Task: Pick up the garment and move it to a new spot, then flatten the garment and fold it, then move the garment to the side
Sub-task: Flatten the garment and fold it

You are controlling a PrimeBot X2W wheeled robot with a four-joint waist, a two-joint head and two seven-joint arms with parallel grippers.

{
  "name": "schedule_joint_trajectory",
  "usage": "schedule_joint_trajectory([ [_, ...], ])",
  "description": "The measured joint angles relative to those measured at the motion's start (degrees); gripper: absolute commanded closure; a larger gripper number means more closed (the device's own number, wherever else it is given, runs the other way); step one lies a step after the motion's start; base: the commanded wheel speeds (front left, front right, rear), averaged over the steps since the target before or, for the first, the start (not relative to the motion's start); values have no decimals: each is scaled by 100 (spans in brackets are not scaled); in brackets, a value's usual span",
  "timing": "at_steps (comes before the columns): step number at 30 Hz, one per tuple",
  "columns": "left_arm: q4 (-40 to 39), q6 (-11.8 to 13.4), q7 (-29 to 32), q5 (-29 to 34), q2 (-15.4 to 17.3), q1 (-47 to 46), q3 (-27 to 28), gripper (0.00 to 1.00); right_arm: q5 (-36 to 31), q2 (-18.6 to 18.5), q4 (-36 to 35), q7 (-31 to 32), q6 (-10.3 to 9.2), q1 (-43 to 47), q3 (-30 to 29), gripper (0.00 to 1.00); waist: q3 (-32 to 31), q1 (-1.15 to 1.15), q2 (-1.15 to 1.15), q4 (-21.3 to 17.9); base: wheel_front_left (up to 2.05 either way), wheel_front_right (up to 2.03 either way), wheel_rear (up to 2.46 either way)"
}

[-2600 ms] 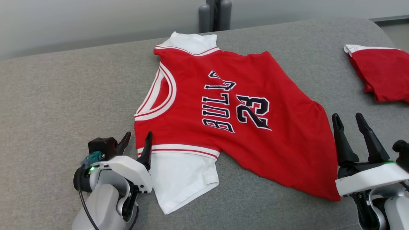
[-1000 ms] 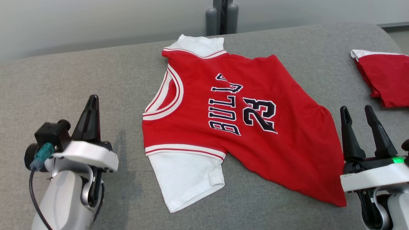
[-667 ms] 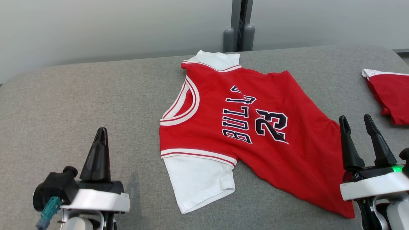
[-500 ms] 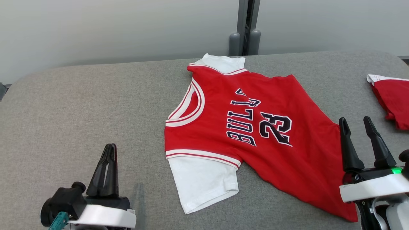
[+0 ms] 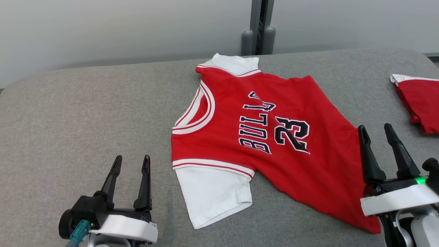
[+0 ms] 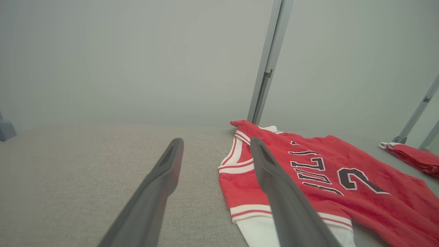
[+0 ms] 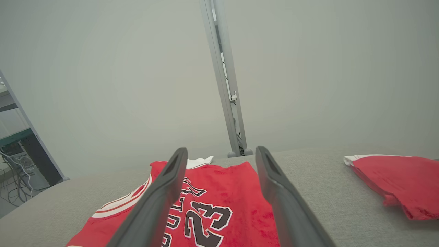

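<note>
My left gripper and right gripper are empty, fingers parted, at the table's front edge. The jersey lies spread mid-table, mostly flat. I judge placing done; folding and moving aside are left.

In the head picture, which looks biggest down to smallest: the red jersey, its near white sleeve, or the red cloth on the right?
1. red jersey
2. near white sleeve
3. red cloth, though the picture's edge cuts it off, so its place is unsure.
</note>
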Motion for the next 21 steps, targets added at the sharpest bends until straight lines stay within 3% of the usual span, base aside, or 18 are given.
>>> schedule_joint_trajectory([
  [8, 1256, 51, 37, 158, 13, -795, -88, 0, -32, -31, -158, 15, 0, -174, 49, 0, 419, 0, 0, -331, 0, 0, 0],
  [21, 2930, -74, 682, 147, 466, -2481, -30, 0, -156, 1, -230, -135, 0, -391, 194, 0, 1124, 0, 0, -1073, 0, 0, 0],
])
